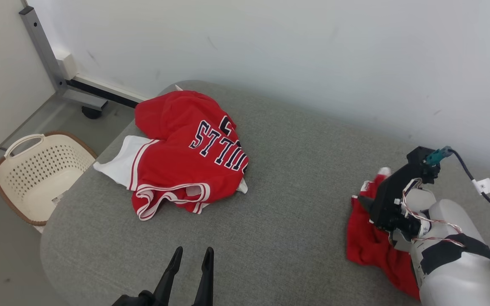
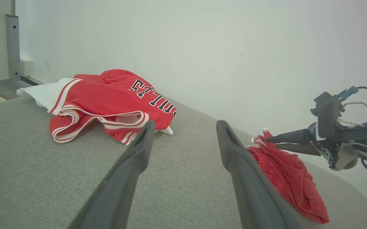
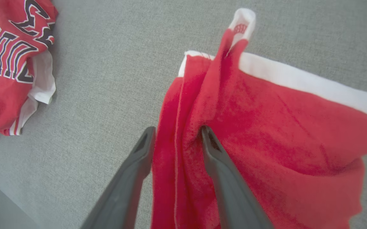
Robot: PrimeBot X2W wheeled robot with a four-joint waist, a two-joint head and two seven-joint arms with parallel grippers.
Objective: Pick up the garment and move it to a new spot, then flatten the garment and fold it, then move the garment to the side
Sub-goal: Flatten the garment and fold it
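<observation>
While red garment [image 1: 361, 244] lies bunched at right of grey padded top [image 1: 291, 170], move judged done; flattening, folding, setting aside not yet done. Right gripper [image 3: 177, 130] seen spread apart, cloth fold between fingers, not pinched. Left gripper [image 1: 194, 251] spread wide, empty. Bulls jersey [image 1: 177, 144] well apart.

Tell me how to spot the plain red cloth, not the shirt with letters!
Start at the wide grey fabric-covered table. Look at its right end, where the robot's right claw sits over a crumpled plain red garment with a white band. Unlike the red jersey with dark letters further left, it has no writing.
</observation>
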